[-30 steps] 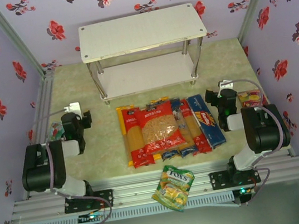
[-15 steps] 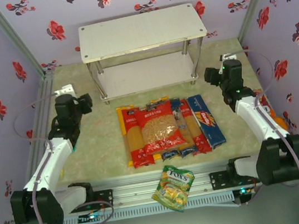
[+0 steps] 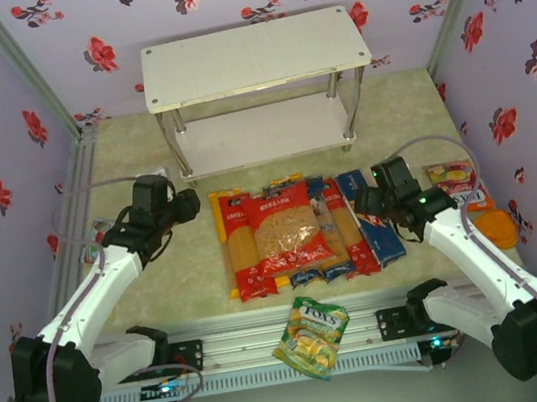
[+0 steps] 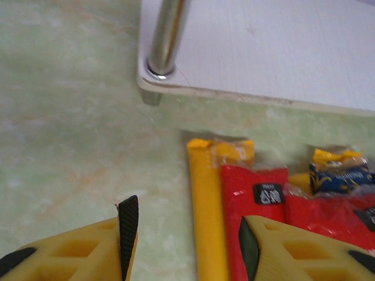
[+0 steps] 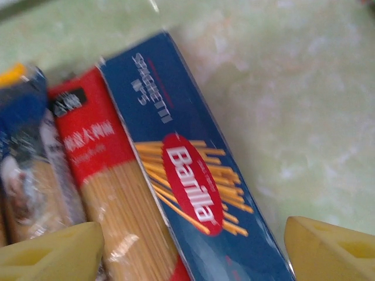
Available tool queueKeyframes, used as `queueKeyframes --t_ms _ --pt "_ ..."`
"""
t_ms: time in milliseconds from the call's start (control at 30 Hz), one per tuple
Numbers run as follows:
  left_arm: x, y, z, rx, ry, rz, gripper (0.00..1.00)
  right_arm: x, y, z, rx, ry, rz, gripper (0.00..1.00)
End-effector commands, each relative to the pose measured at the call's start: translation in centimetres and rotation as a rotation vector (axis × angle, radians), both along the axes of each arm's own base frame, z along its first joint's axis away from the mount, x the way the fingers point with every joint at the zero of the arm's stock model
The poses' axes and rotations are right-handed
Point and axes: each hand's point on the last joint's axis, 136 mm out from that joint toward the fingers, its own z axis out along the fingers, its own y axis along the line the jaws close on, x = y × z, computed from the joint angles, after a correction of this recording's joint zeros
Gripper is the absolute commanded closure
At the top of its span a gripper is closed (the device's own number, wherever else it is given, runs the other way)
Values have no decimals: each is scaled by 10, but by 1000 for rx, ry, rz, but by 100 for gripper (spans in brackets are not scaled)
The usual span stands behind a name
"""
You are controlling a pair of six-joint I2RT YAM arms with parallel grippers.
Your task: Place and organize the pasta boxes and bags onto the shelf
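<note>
Pasta boxes and bags (image 3: 294, 233) lie flat on the table just in front of the shelf (image 3: 252, 57), side by side with their long sides pointing at it. None is on either board yet.

I have the left gripper (image 4: 186, 234) in front of the shelf's left front leg (image 4: 167, 35). Its jaws are partly apart, holding nothing and still above and to the left of the yellow spaghetti bag (image 4: 208, 222). That's the outer pack with a free side, so I judge it the easiest to pinch.

The right gripper (image 5: 190, 252) is in front of the shelf's right front leg, jaws wide and empty over the dark-blue box (image 5: 187, 175). I'd say wide because the box is broad — it's also the outer pack on that end.

The wide red short-pasta bag (image 3: 288, 226) lies on top of the middle packs and hides them, so I can't count the row. The right wrist view is blurred, and the box's end away from the shelf is cut off. Neither gripper's fingers touch the table. The orange thing (image 3: 500, 225) off past the shelf's right end is unclear.
</note>
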Motion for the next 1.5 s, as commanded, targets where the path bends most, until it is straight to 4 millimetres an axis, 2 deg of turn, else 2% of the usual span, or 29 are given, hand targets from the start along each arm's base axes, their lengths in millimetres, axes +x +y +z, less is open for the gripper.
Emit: queueKeyframes --t_ms 0,433,833,1167,1333,1467 --pt "-10 -10 -4 -38 55 -2 49 -22 -13 -18 -38 97 -71 17" --pt "-8 -14 -11 -37 84 -6 48 -25 -5 -58 -77 285 -27 10" --pt "-1 -18 -12 -35 86 -9 48 -25 -1 -83 -109 393 7 8" --pt "3 -17 -9 -37 81 -2 48 -26 1 -95 -131 456 40 5" --pt "4 -15 -8 -37 77 2 48 -26 -10 -99 -184 479 3 7" --pt "5 -14 -7 -41 73 7 48 -18 -12 -98 -163 463 -27 8"
